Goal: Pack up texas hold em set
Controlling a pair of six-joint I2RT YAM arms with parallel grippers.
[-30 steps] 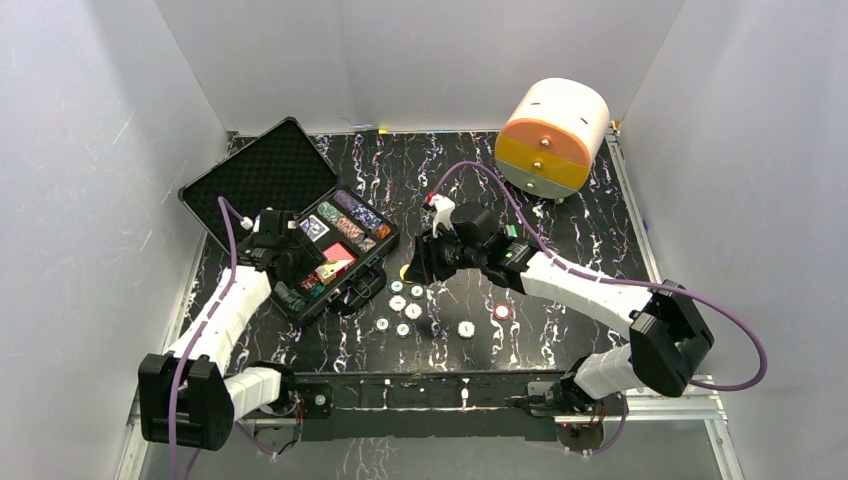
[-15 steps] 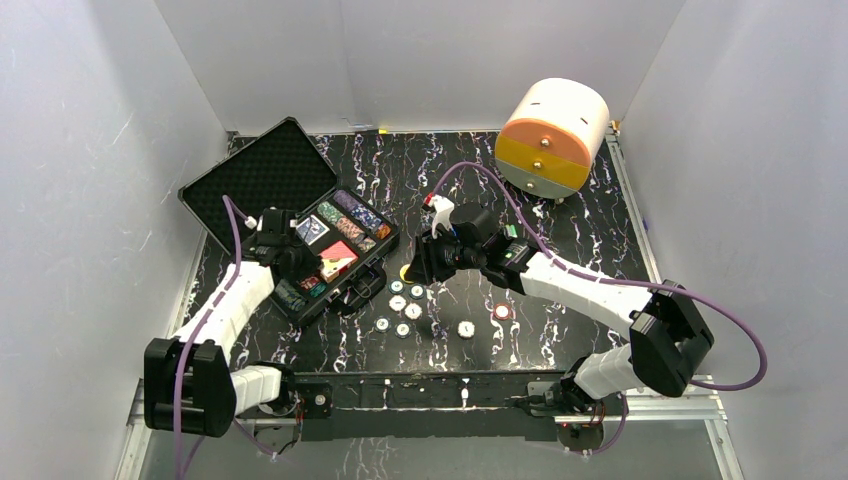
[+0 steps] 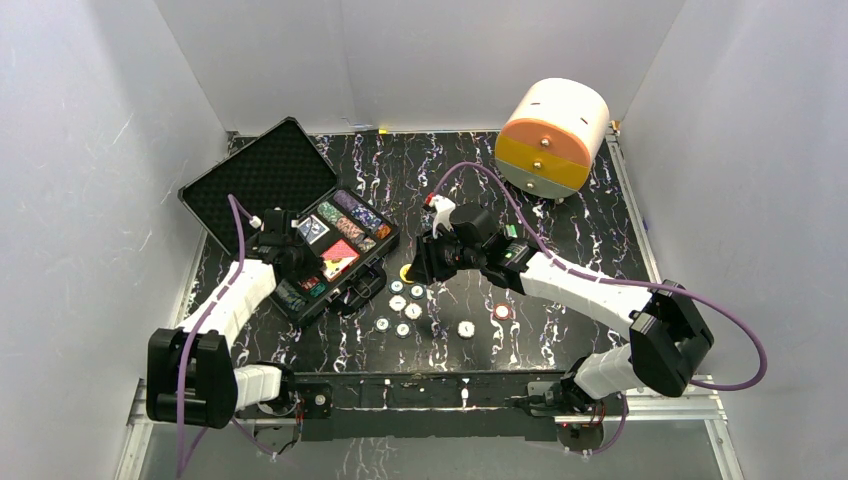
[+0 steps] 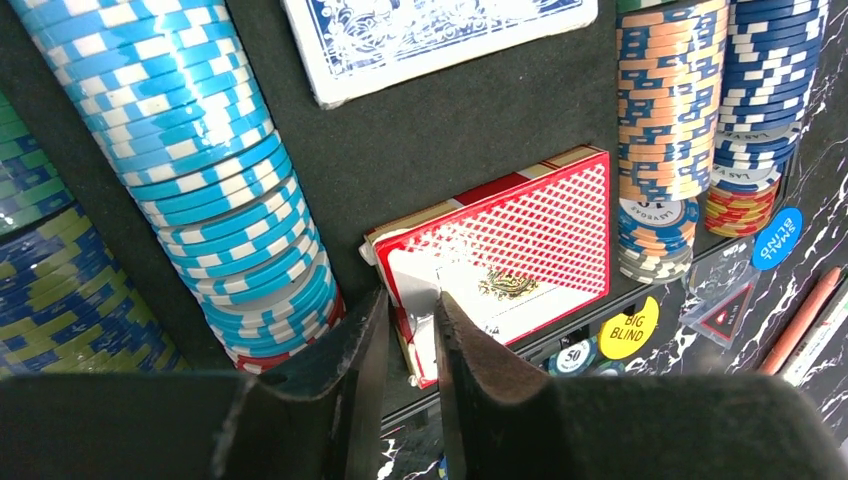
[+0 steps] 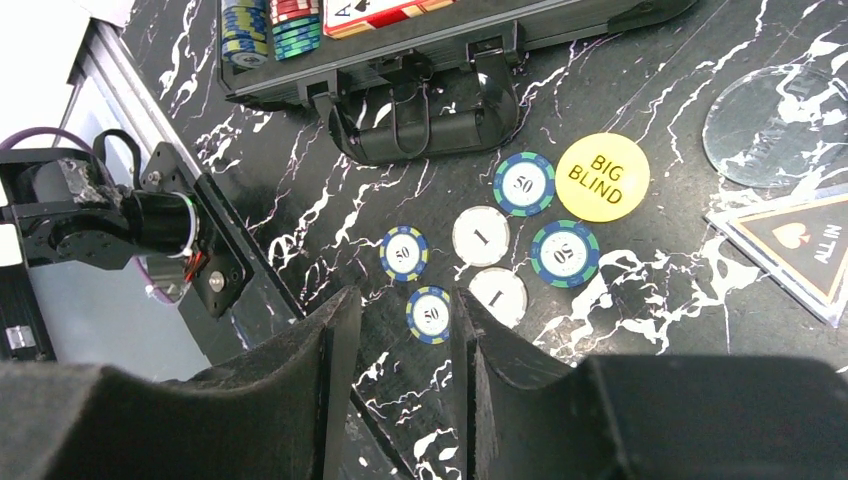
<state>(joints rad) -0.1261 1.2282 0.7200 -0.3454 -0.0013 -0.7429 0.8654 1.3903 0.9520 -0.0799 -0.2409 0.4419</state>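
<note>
Left wrist view: left end effector [image 4: 412, 300] is down inside the black rectangular hard case [image 3: 262, 172], fingers drawn narrow with the near corner of the red-backed card deck [image 4: 520, 230] between them. It looks like a pinch on that corner. The deck sits askew in its compartment between the row of light-blue chips [image 4: 200, 150] and the orange and dark-blue stacks. Its long axis runs from the end effector up and to the right. Judgement: the next move turns on pushing or lowering along that axis to seat the deck flat. A blue-backed deck [image 4: 430, 35] lies in the slot beyond.

Right wrist view: right end effector [image 5: 404, 295] hovers over the black marbled surface [image 5: 640, 330], jaws narrowly apart and empty. A blue-rimmed chip [image 5: 430, 315] lies flat directly below the gap, untouched. The other loose chips spread ahead of it toward the case's front handle [image 5: 425, 125]. The right arm is the nearer one to these, the left to the case.

Legible: "50" on the blue-rimmed chips, "1" on two white chips [image 5: 481, 236], "BIG BLIND" on a yellow disc [image 5: 602, 177], "ALL IN" on a black triangular plaque [image 5: 800, 245], and what reads as "SMALL BLIND" on a blue disc [image 4: 775, 240].
</note>
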